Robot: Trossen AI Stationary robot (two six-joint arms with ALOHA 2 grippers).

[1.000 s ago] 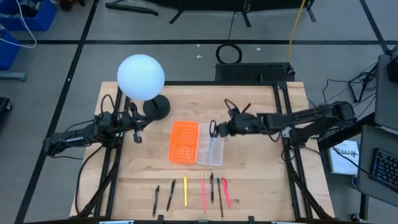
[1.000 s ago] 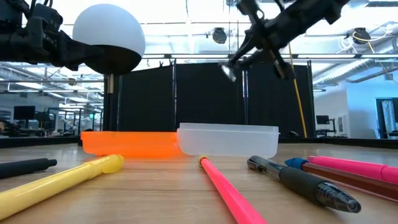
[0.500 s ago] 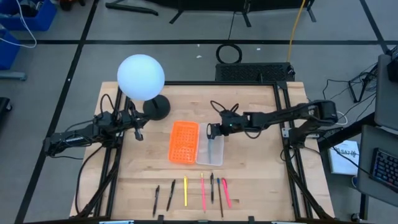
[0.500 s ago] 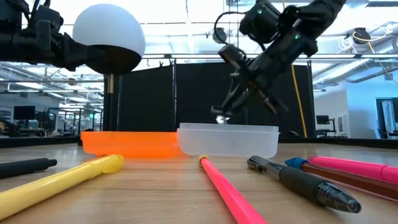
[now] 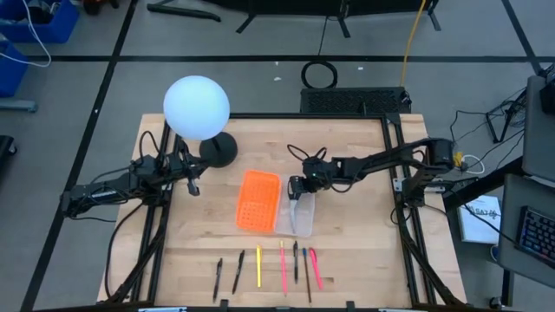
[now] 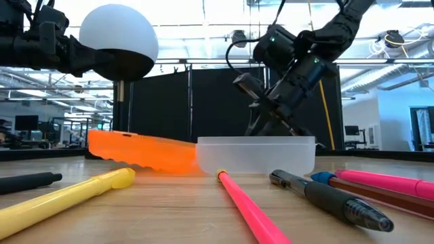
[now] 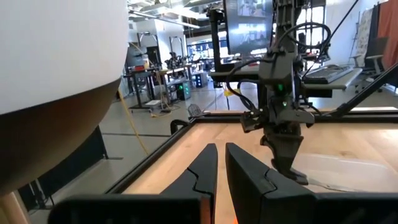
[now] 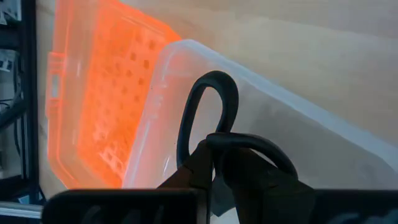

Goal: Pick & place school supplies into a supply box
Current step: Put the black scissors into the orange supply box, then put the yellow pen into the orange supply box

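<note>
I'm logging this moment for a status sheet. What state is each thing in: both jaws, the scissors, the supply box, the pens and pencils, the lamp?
Right gripper: jaws shut on the scissors, lowered into the clear tray.
Scissors: held, black handles over the clear tray.
Supply box: open, orange half tilted off the table, clear tray flat.
Pens and pencils: lying in a row, untouched.
Left gripper: jaws slightly open, empty, waiting beside the lamp.
Globe lamp: upright.
</note>
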